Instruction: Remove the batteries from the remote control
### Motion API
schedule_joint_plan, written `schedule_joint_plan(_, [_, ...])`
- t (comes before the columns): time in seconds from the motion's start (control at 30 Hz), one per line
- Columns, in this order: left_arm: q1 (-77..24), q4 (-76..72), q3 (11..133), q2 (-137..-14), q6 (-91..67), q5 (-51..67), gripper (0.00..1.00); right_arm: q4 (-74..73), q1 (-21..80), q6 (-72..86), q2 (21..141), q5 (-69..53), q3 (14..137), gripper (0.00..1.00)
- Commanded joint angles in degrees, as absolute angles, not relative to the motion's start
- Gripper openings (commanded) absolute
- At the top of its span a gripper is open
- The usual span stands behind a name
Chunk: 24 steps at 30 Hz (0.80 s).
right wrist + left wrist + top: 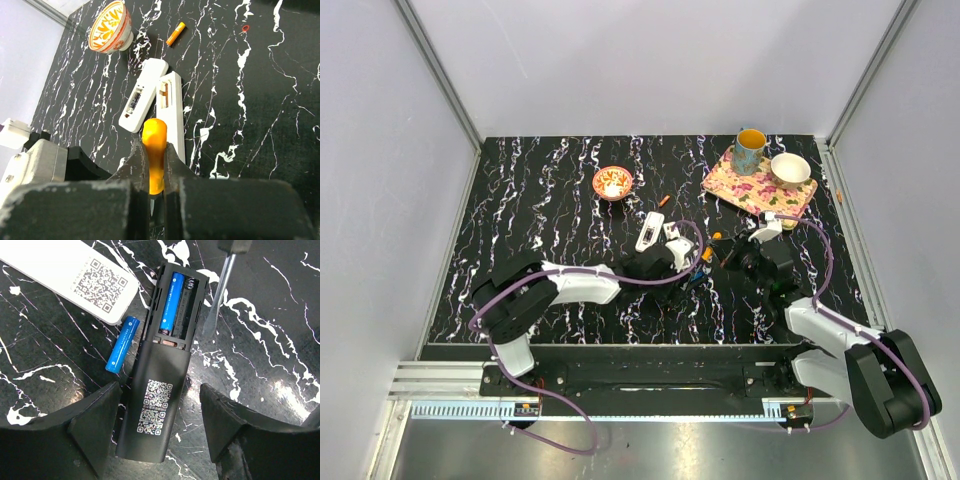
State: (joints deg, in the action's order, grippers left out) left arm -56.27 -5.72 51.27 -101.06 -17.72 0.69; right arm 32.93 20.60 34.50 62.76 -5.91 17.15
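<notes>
As our left gripper (159,392) hung: jaws spread, either side of the black remote (160,370).
Our right gripper (155,170): we pinched the orange screwdriver (154,142) handle.
Batteries: one blue cell (170,302) sat in the remote's open bay; a second cell (123,344) lay beside it on the table (260,340).

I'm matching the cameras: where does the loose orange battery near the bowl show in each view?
Top external: battery just right of the bowl.
Left wrist: not in it.
Right wrist: battery top centre, right of the bowl.
Landmark in all three: a white remote.
</notes>
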Motion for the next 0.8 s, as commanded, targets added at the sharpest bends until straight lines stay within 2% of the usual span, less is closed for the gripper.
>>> schedule_joint_plan(0.0, [-56.2, 4.7, 47.7, -102.6, -19.9, 3.2, 0.70, 32.9, 20.3, 33.1, 61.3, -4.2, 19.0, 0.00])
schedule_joint_plan(0.4, [-64.2, 1.2, 48.7, -102.9, -22.3, 10.0, 0.64, 30.9, 20.0, 32.0, 59.9, -3.2, 19.1, 0.00])
schedule_joint_plan(0.7, [-62.6, 0.8, 48.9, -101.7, -21.7, 7.9, 0.64, 31.0, 20.0, 31.6, 60.6, -4.0, 19.6, 0.00])
schedule_joint_plan(0.77, [-59.4, -2.4, 46.9, -100.0, -22.7, 11.0, 0.60, 30.9, 20.0, 31.4, 61.4, -4.5, 20.0, 0.00])
